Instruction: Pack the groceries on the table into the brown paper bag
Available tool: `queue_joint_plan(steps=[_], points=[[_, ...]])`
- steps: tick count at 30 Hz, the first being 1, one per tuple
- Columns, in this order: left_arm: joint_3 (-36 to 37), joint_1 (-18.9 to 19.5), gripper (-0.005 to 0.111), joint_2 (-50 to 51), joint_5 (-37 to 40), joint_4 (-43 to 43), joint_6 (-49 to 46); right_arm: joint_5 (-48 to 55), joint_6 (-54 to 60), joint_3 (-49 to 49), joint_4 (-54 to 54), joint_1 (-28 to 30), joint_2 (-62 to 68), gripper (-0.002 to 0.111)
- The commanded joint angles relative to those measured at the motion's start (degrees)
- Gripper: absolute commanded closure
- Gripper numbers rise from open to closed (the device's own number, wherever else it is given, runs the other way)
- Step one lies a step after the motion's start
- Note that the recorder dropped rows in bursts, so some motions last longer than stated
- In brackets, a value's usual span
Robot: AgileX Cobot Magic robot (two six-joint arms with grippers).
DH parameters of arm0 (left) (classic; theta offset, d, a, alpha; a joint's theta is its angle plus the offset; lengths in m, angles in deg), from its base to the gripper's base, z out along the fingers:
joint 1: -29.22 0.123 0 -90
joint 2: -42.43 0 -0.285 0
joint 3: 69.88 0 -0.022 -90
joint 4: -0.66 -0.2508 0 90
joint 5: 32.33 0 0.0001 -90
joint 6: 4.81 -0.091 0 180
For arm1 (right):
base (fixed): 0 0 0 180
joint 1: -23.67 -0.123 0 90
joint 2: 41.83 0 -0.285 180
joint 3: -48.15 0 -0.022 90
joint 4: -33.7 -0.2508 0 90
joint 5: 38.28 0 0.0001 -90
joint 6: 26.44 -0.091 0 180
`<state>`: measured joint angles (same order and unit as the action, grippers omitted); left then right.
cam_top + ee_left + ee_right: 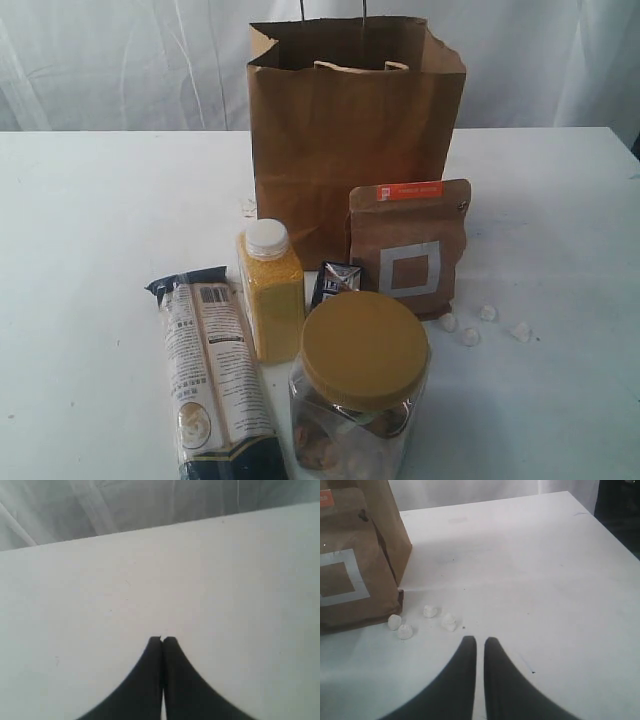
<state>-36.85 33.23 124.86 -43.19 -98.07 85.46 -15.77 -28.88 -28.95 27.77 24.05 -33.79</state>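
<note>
Your left gripper [162,640] has its two black fingers pressed together at the tips. It holds nothing and hangs over a bare stretch of the large flat white tabletop [150,580].

In the exterior view, the groceries sit in a cluster at the middle of the table.
- **Packet:** Furthest left, the long cream-and-black plastic packet [212,375] lies flat. Its length runs toward the camera, and the frame edge cuts off its near end.
- **Bottle:** Just beside the packet on the right, the square clear bottle of yellow grain with a white screw cap [270,290] stands upright.
- **Carton:** To the right of the bottle, the small dark-blue-and-white carton [333,280] is partly hidden behind the jar's lid.
- **Jar:** The clear plastic jar with a broad yellow lid [362,390] stands nearest the camera, with brownish pieces inside.
- **Bag:** Behind all of these, the tall kraft-brown paper bag [350,130] stands upright with its mouth open and its handles up.
- **Pouch:** The flat brown pouch with an orange label strip and a grey square [410,245] stands upright close against the bag's front right side.
- **Lumps:** Four small white lumps [470,335] lie scattered on the tabletop near the pouch's right foot.

Your right gripper [479,641] is drawn in to a thin slit with nothing between the fingers. It is over bare table, near the white lumps and apart from the pouch.
</note>
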Motion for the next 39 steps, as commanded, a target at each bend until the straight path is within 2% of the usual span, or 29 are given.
queue_joint_plan(steps=[1,2,4,7,9,13,17,19,21,23,24,27,29,31,33,34,36,39], points=[[1.5,-0.2,0.107,6.1,9.9,-1.2,-11.7,0.1,0.3,-0.1,0.0,0.1,-0.3,0.102],[3.4,-0.2,0.107,8.4,13.4,-1.2,-14.6,0.1,0.3,-0.1,0.0,0.1,-0.3,0.102],[5.9,-0.2,0.107,10.4,13.7,-1.2,-17.0,0.1,0.3,-0.1,0.0,0.1,-0.3,0.102],[6.3,-0.2,0.107,12.3,17.2,-1.2,-17.5,0.1,0.3,-0.1,0.0,0.1,-0.3,0.102],[6.3,-0.2,0.107,12.9,21.9,-0.3,-21.7,0.1,0.3,-0.1,0.0,0.1,-0.3,0.102],[5.3,-0.2,0.107,13.1,37.5,-0.3,-45.0,0.1,0.3,-0.1,0.0,0.1,-0.3,0.102],[2.4,-0.2,0.107,13.1,46.1,2.0,-64.3,0.1,0.3,-0.1,0.0,0.1,-0.3,0.102],[0.8,-0.2,0.107,13.1,46.4,12.0,-72.1,0.1,0.3,-0.1,0.0,0.1,-0.3,0.102],[-1.6,-0.2,0.107,13.1,46.1,30.7,-83.4,0.1,0.3,-0.1,0.0,0.1,-0.3,0.102],[-5.8,-0.2,0.107,13.6,46.4,56.1,-96.3,0.1,0.3,-0.1,0.0,0.1,-0.3,0.102],[-8.6,-0.2,0.107,14.1,47.2,65.6,-101.1,0.1,0.3,-0.1,0.0,0.1,-0.3,0.102],[-17.4,-0.2,0.107,15.4,53.1,98.7,-115.2,0.1,0.3,-0.1,0.0,0.1,-0.3,0.102],[-22.4,-0.4,0.107,15.9,59.0,116.3,-123.6,0.1,0.3,-0.1,0.0,0.1,-0.3,0.102],[-25.1,-2.5,0.107,15.7,61.3,127.6,-131.1,0.1,0.3,-0.1,0.0,0.1,-0.3,0.102],[-26.3,-5.7,0.107,15.2,60.1,131.4,-133.8,0.1,0.3,-0.1,0.0,0.1,-0.3,0.102],[-26.6,-8.9,0.107,14.7,58.7,131.6,-133.7,0.1,0.3,-0.1,0.0,0.1,-0.3,0.102],[-26.6,-13.9,0.107,14.2,55.8,130.5,-132.1,0.1,0.3,-0.1,0.0,0.1,-0.3,0.102],[-26.6,-24.2,0.107,13.8,51.8,124.2,-126.3,0.1,0.3,-0.1,0.0,0.1,-0.3,0.102]])
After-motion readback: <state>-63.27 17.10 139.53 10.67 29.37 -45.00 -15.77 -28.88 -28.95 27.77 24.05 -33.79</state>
